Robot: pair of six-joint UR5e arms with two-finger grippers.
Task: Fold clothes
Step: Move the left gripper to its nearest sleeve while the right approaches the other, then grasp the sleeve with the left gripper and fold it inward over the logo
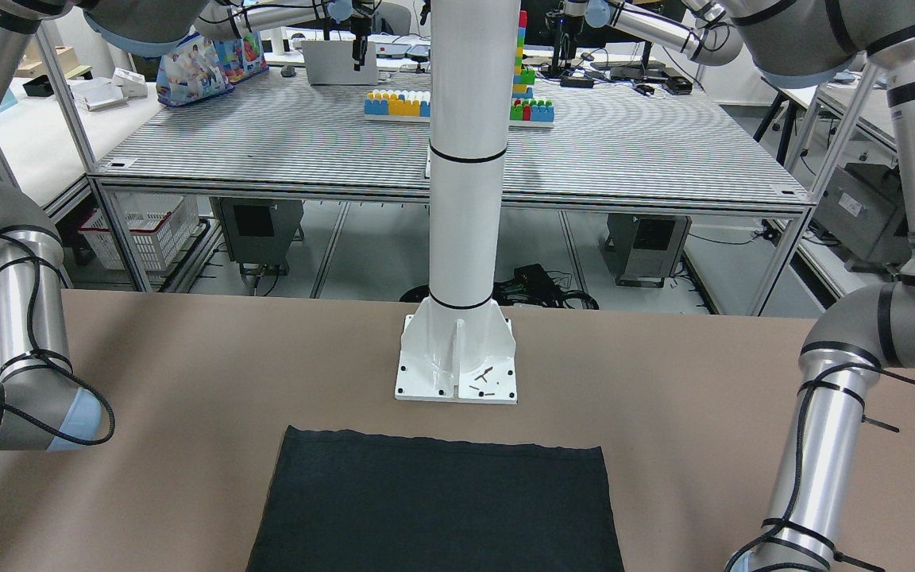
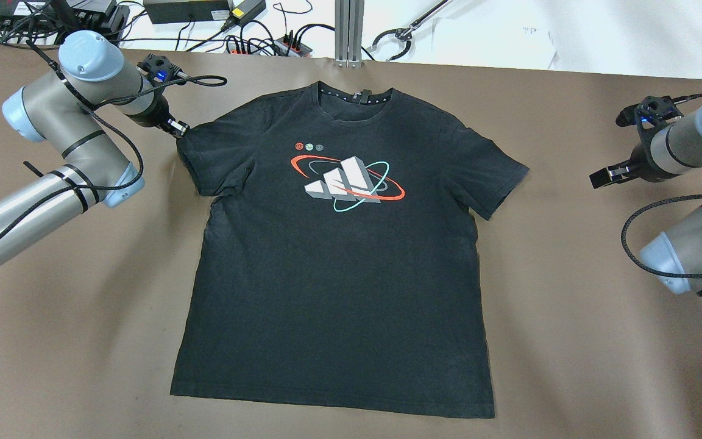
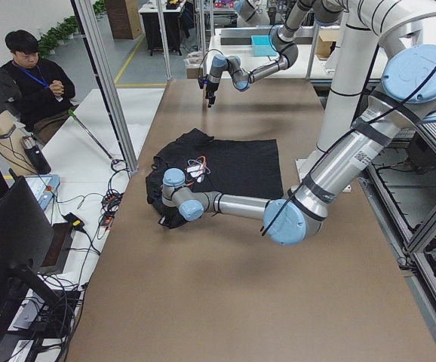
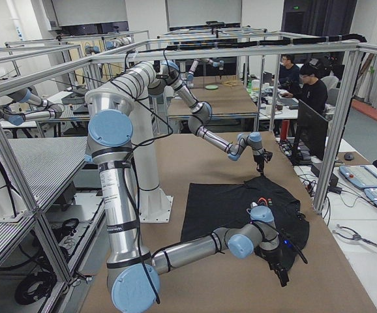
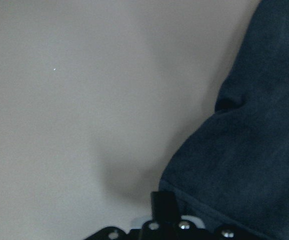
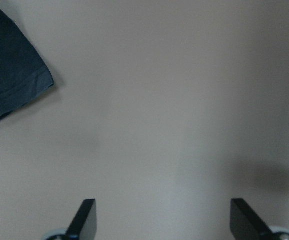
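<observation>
A black T-shirt (image 2: 339,274) with a red, white and teal logo lies flat and face up on the brown table, collar at the far side. Its hem end shows in the front view (image 1: 434,508). My left gripper (image 2: 178,128) is at the edge of the shirt's left sleeve, low on the table. In the left wrist view its fingers (image 5: 163,207) stand together at the sleeve's hem (image 5: 244,150), shut on it. My right gripper (image 2: 601,177) is open and empty over bare table, well to the right of the other sleeve (image 6: 9,85).
The white pillar's base plate (image 1: 456,365) stands just behind the shirt's hem. Cables and power strips (image 2: 253,42) and an aluminium post (image 2: 349,30) line the table's far edge. Operators (image 3: 33,83) sit beyond that edge.
</observation>
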